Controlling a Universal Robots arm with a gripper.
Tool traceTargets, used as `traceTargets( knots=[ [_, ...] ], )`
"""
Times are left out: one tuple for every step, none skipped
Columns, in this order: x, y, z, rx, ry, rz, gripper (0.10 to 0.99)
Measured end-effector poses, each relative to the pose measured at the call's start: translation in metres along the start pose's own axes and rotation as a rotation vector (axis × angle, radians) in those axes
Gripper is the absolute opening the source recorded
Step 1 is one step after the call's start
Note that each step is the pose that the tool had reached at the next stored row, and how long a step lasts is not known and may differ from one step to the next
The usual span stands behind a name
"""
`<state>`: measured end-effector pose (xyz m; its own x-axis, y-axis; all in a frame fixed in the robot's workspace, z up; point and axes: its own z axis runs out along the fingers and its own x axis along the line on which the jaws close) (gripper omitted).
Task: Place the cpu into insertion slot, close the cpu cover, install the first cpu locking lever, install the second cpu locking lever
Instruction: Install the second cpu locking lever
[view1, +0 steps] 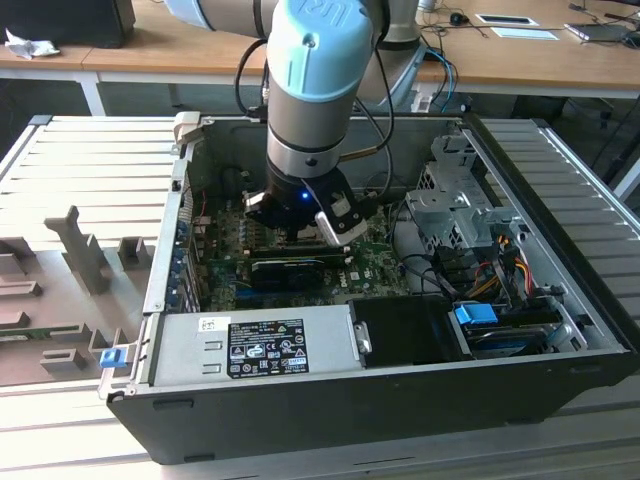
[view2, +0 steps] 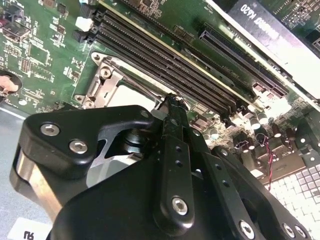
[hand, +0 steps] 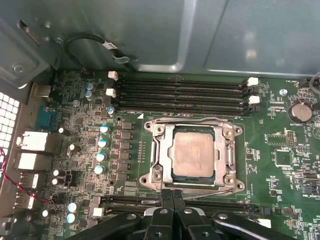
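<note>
In the first wrist view the cpu (hand: 194, 155), a dull grey square chip, lies flat in the insertion slot (hand: 235, 150) on the green motherboard. The silvery cpu cover (hand: 167, 155) lies down around it as a frame. One thin wire lever (hand: 190, 120) runs along the socket's far side and another (hand: 210, 191) along the side by my fingers. My gripper (hand: 173, 194) is shut, its black tips pressed together at that near edge of the socket. The second wrist view shows the gripper (view2: 172, 102) touching the socket corner beside the cover (view2: 107, 80). In the exterior view the gripper (view1: 300, 228) is low inside the case.
Long black memory slots (hand: 180, 92) run just past the socket, and blue-topped capacitors (hand: 102, 142) stand beside it. A black card (view1: 290, 268) stands upright close to the wrist. The power supply (view1: 260, 345) and drive cage (view1: 450, 200) hem in the board inside the case.
</note>
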<state>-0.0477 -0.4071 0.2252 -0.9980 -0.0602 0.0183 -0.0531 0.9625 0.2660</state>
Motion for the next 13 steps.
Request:
traceTargets(
  knots=[
    [0.0001,0.0,0.0,0.0,0.0,0.0,0.106],
    [0.0006,0.0,0.0002,0.0,0.0,0.0,0.106],
    [0.0012,0.0,0.0003,0.0,0.0,0.0,0.106],
    [0.0016,0.0,0.0004,0.0,0.0,0.0,0.106],
    [0.0019,0.0,0.0006,0.0,0.0,0.0,0.106],
    [0.0019,-0.0001,0.0007,0.0,0.0,0.0,0.106],
    [0.0019,-0.0002,0.0012,0.0,0.0,0.0,0.106],
    [0.0019,-0.0002,0.0013,0.0,0.0,0.0,0.106],
    [0.002,-0.0003,0.0015,0.0,0.0,0.0,0.106],
    [0.002,-0.0004,0.0018,-0.001,0.0,0.0,0.106],
    [0.0021,-0.0004,0.002,-0.001,0.0,0.0,0.106],
    [0.0021,-0.0004,0.0021,-0.002,-0.0001,0.0,0.106],
    [0.0025,-0.0005,0.0023,-0.005,-0.0004,0.0,0.106]
  ],
)
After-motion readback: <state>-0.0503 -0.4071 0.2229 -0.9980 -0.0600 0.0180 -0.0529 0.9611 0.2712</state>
